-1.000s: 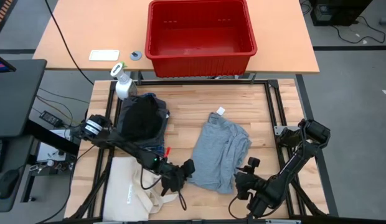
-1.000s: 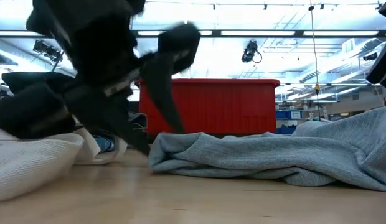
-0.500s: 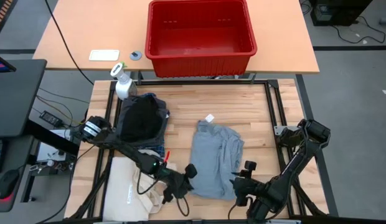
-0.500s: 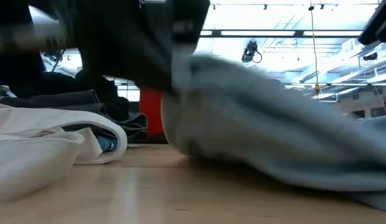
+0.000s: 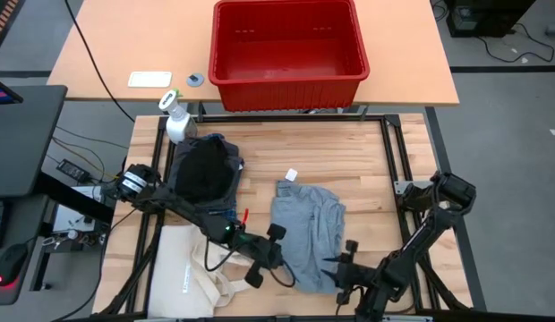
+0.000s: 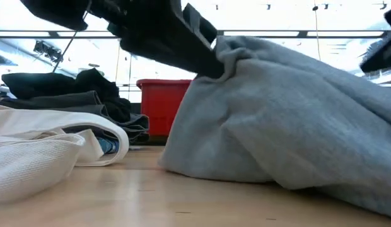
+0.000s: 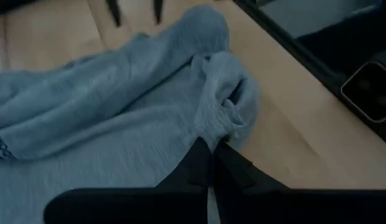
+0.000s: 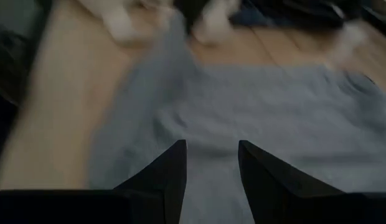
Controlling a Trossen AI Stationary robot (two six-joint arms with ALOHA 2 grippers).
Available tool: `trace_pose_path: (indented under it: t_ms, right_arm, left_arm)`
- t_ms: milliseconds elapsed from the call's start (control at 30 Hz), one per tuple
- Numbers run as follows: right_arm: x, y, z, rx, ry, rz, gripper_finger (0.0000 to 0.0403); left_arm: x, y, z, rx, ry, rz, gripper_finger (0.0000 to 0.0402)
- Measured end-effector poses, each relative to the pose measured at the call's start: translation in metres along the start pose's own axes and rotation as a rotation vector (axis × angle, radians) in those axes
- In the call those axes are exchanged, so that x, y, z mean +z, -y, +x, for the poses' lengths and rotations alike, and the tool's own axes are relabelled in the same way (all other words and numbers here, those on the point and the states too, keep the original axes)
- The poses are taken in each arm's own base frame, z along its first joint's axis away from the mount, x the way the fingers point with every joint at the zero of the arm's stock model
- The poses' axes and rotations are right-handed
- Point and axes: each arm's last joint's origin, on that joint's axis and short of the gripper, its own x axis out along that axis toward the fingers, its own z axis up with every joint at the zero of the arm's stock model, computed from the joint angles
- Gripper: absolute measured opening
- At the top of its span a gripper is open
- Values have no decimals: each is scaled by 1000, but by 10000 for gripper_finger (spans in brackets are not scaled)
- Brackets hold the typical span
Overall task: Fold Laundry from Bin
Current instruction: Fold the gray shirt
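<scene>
Two pairs of jaws work at the near edge of one soft, light grey knit garment [image 5: 306, 231] lying crumpled on the pale wooden plank worktop [image 5: 367, 161]. The left gripper [image 5: 279, 248] has its jaws clenched on a small bunched fold at the garment's near left corner, lifted clear of the wood in the low view. The right gripper [image 5: 342, 266] hovers over the near right edge with its jaws parted and nothing between them. I judge the left pinch shallow: the thin, stretchy fabric could slide out under a pull, or the whole piece could drag and rumple rather than spread, since only one corner is held. The right jaws might close on two layers where the cloth is doubled. Just left of the left jaws lies a cream canvas tote bag with long handles [image 5: 183, 273], whose loops could snag. Farther off sits a heap of dark garments topped by a black piece [image 5: 204, 172]. Farthest away stands the large rectangular red plastic bin [image 5: 287, 54], rigid and slot-walled, looking empty.
</scene>
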Motion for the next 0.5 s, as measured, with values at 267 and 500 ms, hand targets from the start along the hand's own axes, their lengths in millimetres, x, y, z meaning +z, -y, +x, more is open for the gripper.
trace_pose_path:
  t_ms: [267,500]
  right_arm:
    - [9,-39,32,162,82,-102,154]
    - [-1,-51,41,177,35,-111,200]
  left_arm:
    - [-11,1,-1,-21,-116,-9,12]
    - [-21,0,-2,-20,-219,-71,12]
